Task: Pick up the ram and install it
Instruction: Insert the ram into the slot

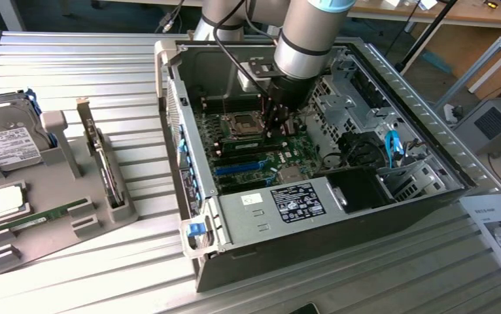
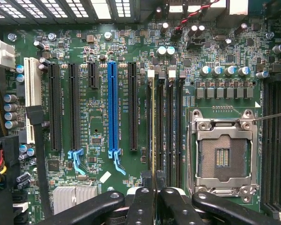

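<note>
A big open computer case (image 1: 233,261) sits on a metal table (image 1: 76,72). The robot arm (image 1: 307,39) reaches down into it. In the exterior view's left, a grey tray (image 1: 59,242) holds spare parts, with a second green stick (image 1: 36,220) standing on its long edge in it, well apart from the arm.

Inside the case lies the green board (image 2: 93,117). The gripper (image 2: 157,194) hangs right over the row of long black slots (image 2: 171,131) beside the square silver socket (image 2: 223,157).

The ram (image 2: 153,126) seems to be the thin green and yellow edge standing in one of those slots, the one farthest from the socket. We see it from its thin top side. Its long side runs the same way as the slots, straight away from the fingertips. One end of it reaches right in between them. So the ram is directly under the gripper, lined up with the slot.

The fingers (image 2: 145,206) are closed up tight, with almost no gap.

Some things are hard to see. The end of the ram goes under the fingers, so I cannot tell if they pinch it or just rest on it. I cannot tell if the ram is pushed all the way down. In the exterior view the gripper (image 1: 276,121) covers that spot.
</note>
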Available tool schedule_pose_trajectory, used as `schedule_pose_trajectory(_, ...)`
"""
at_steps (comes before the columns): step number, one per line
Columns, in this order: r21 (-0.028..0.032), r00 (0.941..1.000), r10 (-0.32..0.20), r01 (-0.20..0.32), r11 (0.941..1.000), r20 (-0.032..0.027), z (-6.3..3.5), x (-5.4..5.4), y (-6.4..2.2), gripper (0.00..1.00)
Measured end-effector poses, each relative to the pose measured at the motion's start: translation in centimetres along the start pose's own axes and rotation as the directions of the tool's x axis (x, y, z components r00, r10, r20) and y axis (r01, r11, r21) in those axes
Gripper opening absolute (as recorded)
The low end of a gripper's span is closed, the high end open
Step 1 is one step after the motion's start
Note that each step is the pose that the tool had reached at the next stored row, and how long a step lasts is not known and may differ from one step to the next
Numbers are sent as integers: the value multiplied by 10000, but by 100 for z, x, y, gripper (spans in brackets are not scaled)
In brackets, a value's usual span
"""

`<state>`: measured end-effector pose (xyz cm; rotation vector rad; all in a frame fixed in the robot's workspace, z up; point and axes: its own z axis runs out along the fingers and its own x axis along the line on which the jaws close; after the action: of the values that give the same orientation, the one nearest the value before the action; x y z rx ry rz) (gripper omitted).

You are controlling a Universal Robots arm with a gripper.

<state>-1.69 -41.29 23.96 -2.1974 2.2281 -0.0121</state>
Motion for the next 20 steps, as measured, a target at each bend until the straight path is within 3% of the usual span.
schedule_pose_trajectory(20,0,10000,1,-1,10000,1,8,0,-19,12)
